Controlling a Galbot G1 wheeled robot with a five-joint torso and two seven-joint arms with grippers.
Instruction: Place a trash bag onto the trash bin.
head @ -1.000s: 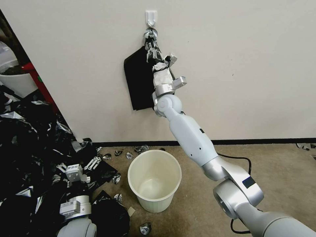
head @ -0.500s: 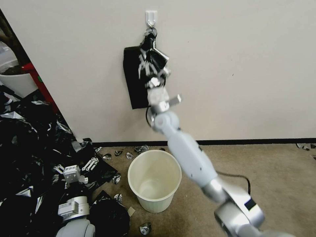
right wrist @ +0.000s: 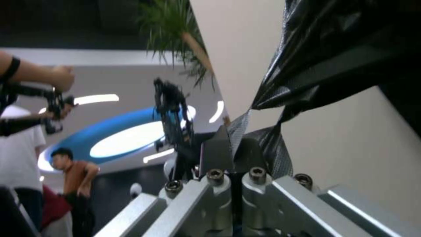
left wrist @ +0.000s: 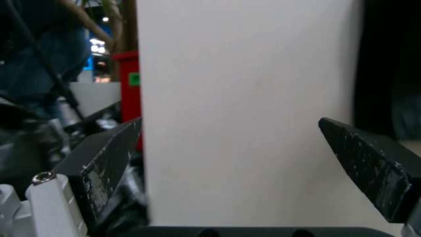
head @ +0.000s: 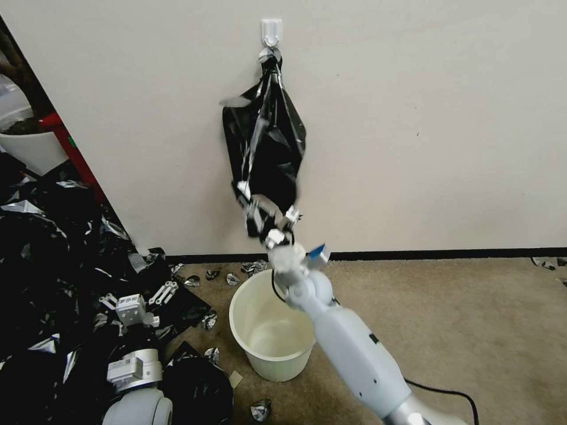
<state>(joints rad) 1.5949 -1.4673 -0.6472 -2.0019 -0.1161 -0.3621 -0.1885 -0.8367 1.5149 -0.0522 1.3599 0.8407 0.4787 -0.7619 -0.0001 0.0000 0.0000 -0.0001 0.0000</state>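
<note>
A glossy black trash bag (head: 269, 141) hangs from a white wall hook (head: 271, 30) and is stretched downward along the wall. My right gripper (head: 269, 213) is shut on its lower edge, just above the far rim of the trash bin. The right wrist view shows the two fingers pressed together on a fold of the black bag (right wrist: 263, 148). The round cream-white trash bin (head: 277, 363) stands upright on the carpet below, with nothing inside. My left gripper (head: 137, 294) rests low at the left beside the bin, open, its dark fingers (left wrist: 110, 148) spread wide with only the wall behind them.
A large heap of black plastic scraps (head: 47, 265) covers the floor at the left. A white pot with a plant (head: 29, 147) and a red post (head: 71, 153) stand behind it. Small scraps (head: 236, 274) lie along the baseboard. A black cable (head: 443, 392) runs over the carpet at the right.
My right gripper has come down from near the hook to just above the bin, drawing a bag out and stretching it downward. The left arm and bin stayed put.
</note>
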